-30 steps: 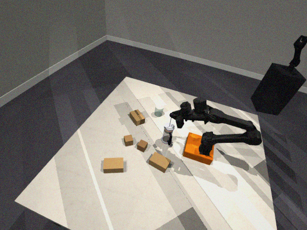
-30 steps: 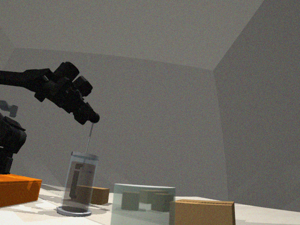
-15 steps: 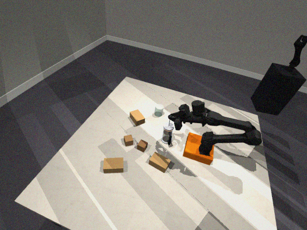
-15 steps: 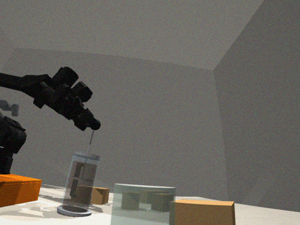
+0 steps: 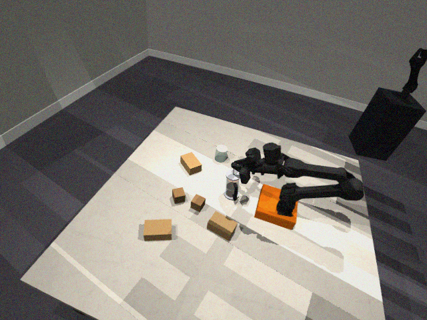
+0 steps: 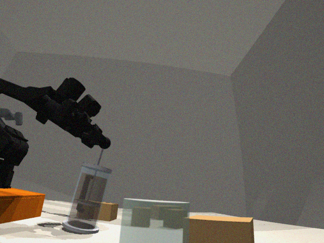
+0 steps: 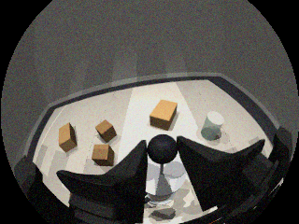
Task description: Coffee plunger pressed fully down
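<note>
Exterior view: coffee press (image 6: 87, 198) is tilted on the tabletop (image 6: 110, 232), top leaning right, plunger rod (image 6: 99, 156) pointing toward 1 o'clock. End effector (image 6: 104, 144) is pinching the plunger knob (image 7: 161, 147), which shows black at its fingertips here. Glass tumbler (image 6: 154, 220) at 5 o'clock is cut off below.

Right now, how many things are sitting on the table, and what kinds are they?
Brown boxes: 5
Orange block under the robot's base: 1
Coffee press: 1
Clear cup: 1
Total: 8
</note>
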Robot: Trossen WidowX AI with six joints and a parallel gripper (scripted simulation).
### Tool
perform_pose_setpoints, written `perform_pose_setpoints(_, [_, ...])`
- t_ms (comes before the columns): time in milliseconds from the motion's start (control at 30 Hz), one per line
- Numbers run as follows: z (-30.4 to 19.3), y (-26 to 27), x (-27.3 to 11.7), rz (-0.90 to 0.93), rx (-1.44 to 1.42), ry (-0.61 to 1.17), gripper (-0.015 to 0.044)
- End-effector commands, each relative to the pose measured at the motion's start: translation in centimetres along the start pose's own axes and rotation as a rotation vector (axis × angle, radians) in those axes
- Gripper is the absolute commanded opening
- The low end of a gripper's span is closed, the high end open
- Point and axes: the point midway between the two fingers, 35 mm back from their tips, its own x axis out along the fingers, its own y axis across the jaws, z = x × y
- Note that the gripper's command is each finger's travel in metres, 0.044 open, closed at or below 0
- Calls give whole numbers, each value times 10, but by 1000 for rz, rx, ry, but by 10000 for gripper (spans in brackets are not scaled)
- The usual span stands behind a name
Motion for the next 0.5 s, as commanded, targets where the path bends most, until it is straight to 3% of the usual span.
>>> perform_pose_setpoints(0, [-30,0,10,-1,-12,88,117])
perform_pose_setpoints(467, [-24,0,19,-1,-12,87,117])
